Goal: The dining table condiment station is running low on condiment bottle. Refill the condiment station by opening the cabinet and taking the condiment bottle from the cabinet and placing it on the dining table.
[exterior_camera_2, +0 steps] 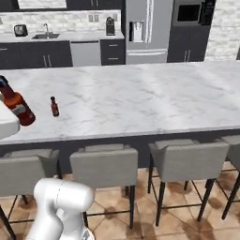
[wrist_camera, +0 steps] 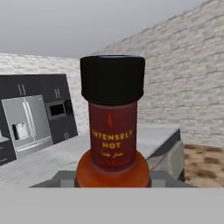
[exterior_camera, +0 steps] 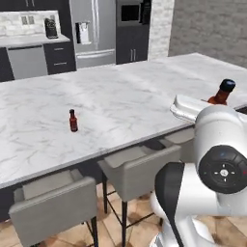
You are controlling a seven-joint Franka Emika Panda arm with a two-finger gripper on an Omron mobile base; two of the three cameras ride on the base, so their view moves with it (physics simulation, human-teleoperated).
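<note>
My gripper (wrist_camera: 113, 178) is shut on the body of the condiment bottle (wrist_camera: 113, 131), a brownish-red hot-sauce bottle with a black cap. The fingertips are hidden under it. In the base views the bottle (exterior_camera: 221, 94) (exterior_camera_2: 17, 107) leans tilted in the air at the near edge of the dining table (exterior_camera: 125, 91) (exterior_camera_2: 140, 93), sticking out past my white hand. A second, redder small bottle (exterior_camera: 73, 120) (exterior_camera_2: 55, 107) stands upright on the marble top, well apart from the held one. Of the cabinet I see only a strip of black wall units at the far wall (exterior_camera_2: 93, 3).
Grey stools (exterior_camera: 53, 202) (exterior_camera: 140, 169) (exterior_camera_2: 103, 166) (exterior_camera_2: 187, 159) line the table's near edge. Beyond the table are a steel fridge (exterior_camera: 94, 29) (exterior_camera_2: 143, 28), a counter with a sink (exterior_camera_2: 44, 35) and a brick wall (exterior_camera: 207, 26).
</note>
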